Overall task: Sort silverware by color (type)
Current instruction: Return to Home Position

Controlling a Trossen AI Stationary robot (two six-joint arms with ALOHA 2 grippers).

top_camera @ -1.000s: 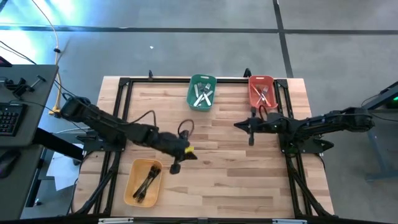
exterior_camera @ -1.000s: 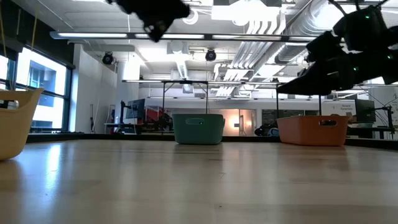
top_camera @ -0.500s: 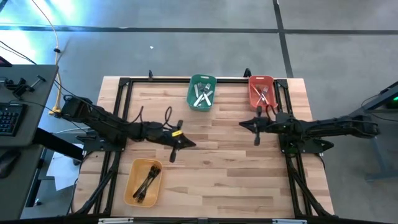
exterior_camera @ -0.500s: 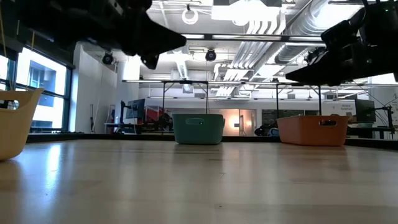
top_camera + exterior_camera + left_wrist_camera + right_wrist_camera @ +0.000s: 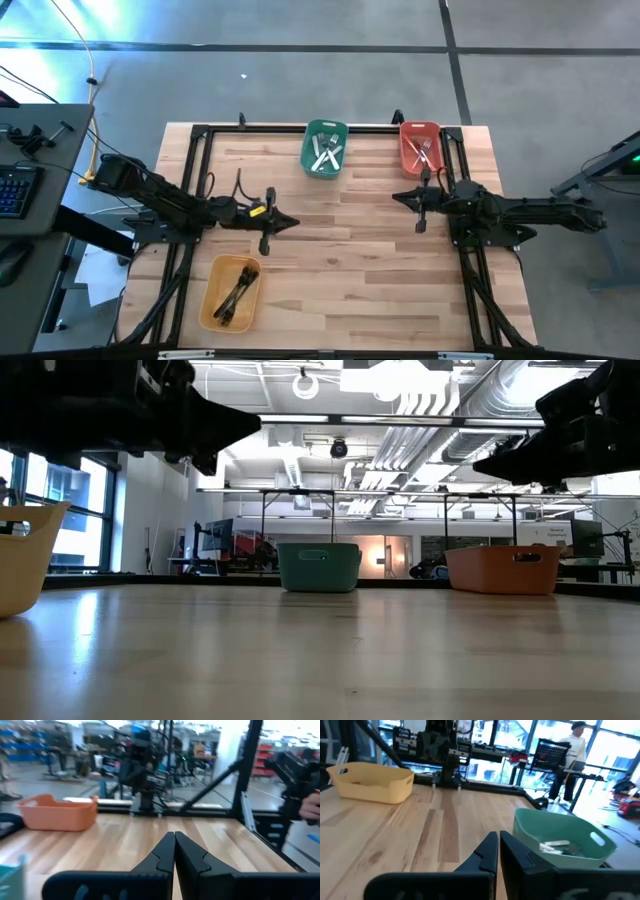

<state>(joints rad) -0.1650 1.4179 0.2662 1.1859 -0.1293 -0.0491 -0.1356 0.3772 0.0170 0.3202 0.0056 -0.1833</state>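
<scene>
Left gripper [image 5: 291,223] fully closed, holding nothing, raised over the left-middle of the light wooden table [image 5: 360,280]. Right gripper [image 5: 396,197] likewise closed and empty over the right-middle, its tip facing the left one, well apart. Near edge, left: yellow rectangular plastic bin [image 5: 213,275] with all-black forks [image 5: 236,290] inside. Far edge: green rectangular plastic bin [image 5: 309,140] holds white-handled metal forks [image 5: 326,155]; near it, to the right, red rectangular plastic bin [image 5: 405,140] holds red-handled metal forks [image 5: 425,152].

yellow bin [image 5: 207,300]: black forks [image 5: 237,287] | green bin [image 5: 308,150]: white-handled forks [image 5: 325,153] | orange-red bin [image 5: 404,150]: silvery forks [image 5: 424,152] | table [image 5: 360,270]: pale wood
</scene>
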